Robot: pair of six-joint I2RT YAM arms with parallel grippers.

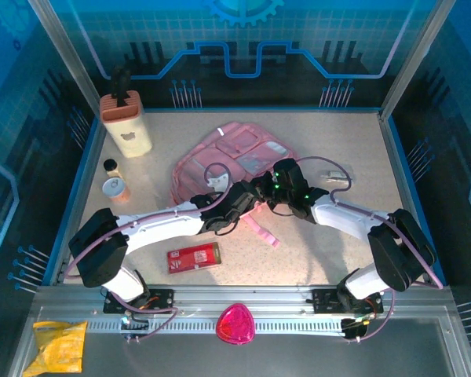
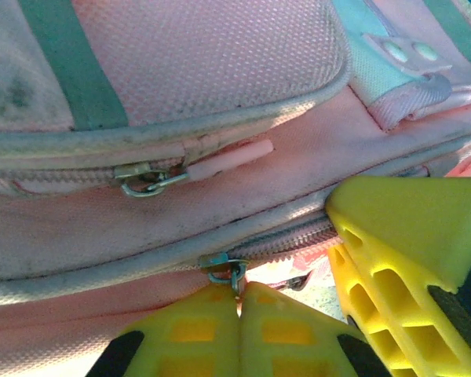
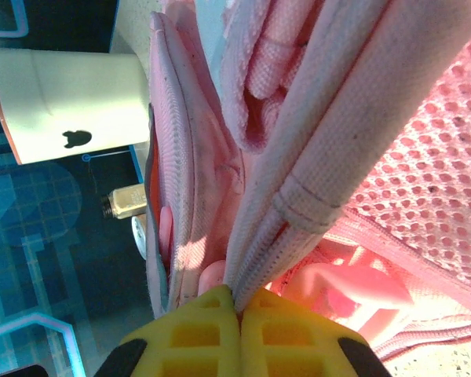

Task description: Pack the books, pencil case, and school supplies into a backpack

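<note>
Both clenched: left gripper (image 2: 239, 305) is pinching a zip pull (image 2: 235, 272) on the backpack (image 1: 237, 151), right gripper (image 3: 239, 302) its fabric edge; we are judging unzipping in hand, next needing a steady pull along the zip.

Mid-frame, the left arm (image 1: 161, 228) and right arm (image 1: 345, 216) meet and cover the near edge of the backpack (image 1: 239, 145). Lower centre, the pencil case (image 1: 194, 257): markings too small to read.

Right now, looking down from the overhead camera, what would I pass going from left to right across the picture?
yellow packet → beige box with black top → pink backpack → small pale oblong item
</note>
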